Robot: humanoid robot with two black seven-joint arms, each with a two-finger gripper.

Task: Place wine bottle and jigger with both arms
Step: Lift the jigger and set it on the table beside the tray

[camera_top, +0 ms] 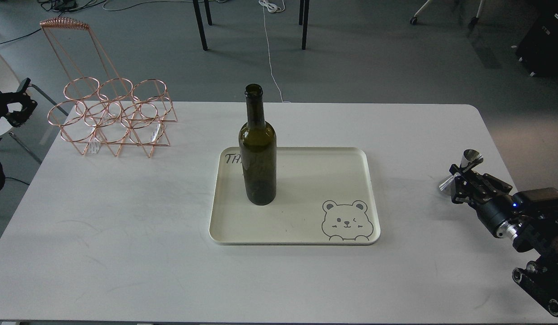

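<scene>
The wine bottle [258, 158], dark olive green, stands upright and free on the left part of the cream tray [306, 162]. The silver jigger [468, 160] is tilted at the table's right edge, with my right gripper [458, 175] shut around its waist. Its lower cone [445, 185] is at or just above the tabletop; I cannot tell whether it touches. My left gripper [18, 100] is off the table's far left edge, far from the bottle, with its two fingers apart and empty.
A copper wire bottle rack [112, 115] stands at the table's back left corner. The tray has a bear drawing [346, 220] at its front right. The white table [125, 225] spans the view. Chair and table legs stand on the floor behind.
</scene>
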